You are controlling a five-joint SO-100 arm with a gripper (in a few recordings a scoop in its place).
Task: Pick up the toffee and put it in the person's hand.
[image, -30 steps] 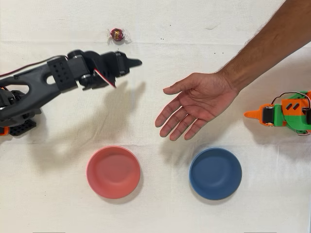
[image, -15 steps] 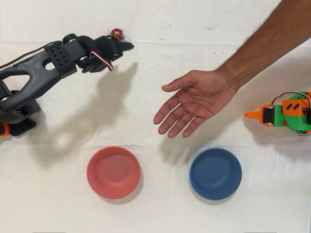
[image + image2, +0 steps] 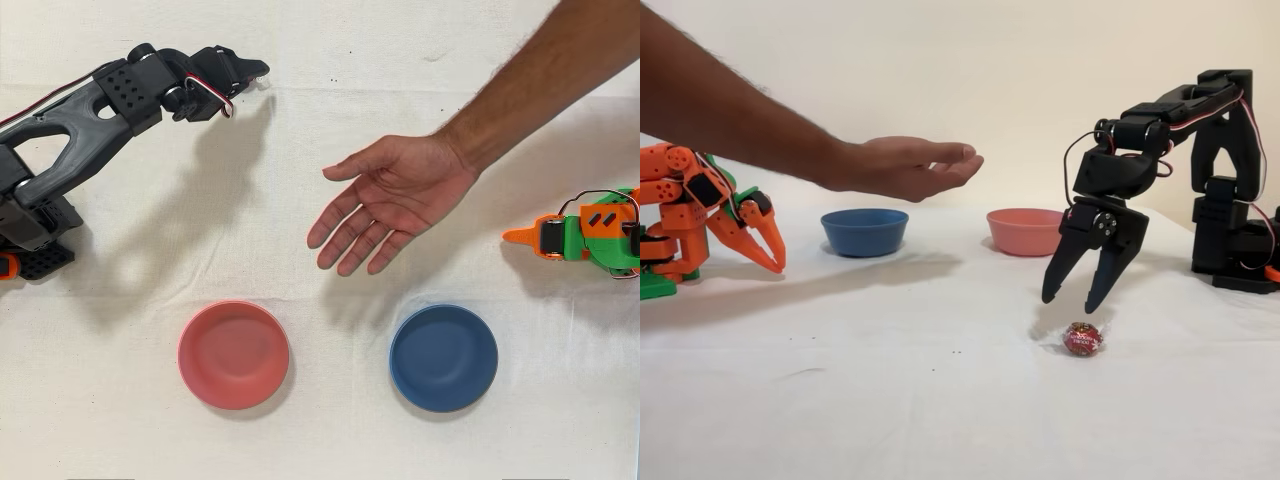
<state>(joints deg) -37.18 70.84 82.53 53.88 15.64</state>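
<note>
- While the toffee (image 3: 1083,339) lay on the white tablecloth (image 3: 890,400) near the front edge in the fixed view, nothing touched it; its clear wrapper ends stuck out to either side, leaving the round dark red body as the likely part to pinch.
- From overhead the sweet was hidden beneath the black arm's gripper (image 3: 246,74), which suggests the claw had been lined up straight above it for a vertical descent.
- Seen from the side, the gripper (image 3: 1073,297) hung just above the sweet with its jaws spread apart and pointing down, holding nothing; the tips stood clear of the wrapper, slightly to the left of it in that view, so a small correction may be needed before closing.
- Held palm-up and well apart from the sweet, the person's hand (image 3: 385,200) floated above the cloth with fingers loosely spread, apparently waiting as the drop-off place.
- Beyond the hand, the pink bowl (image 3: 233,354) and the blue bowl (image 3: 443,357) sat empty side by side, seemingly playing no part in this task.
- At the far side the orange arm (image 3: 700,215) stood idle, out of the working path.
</note>
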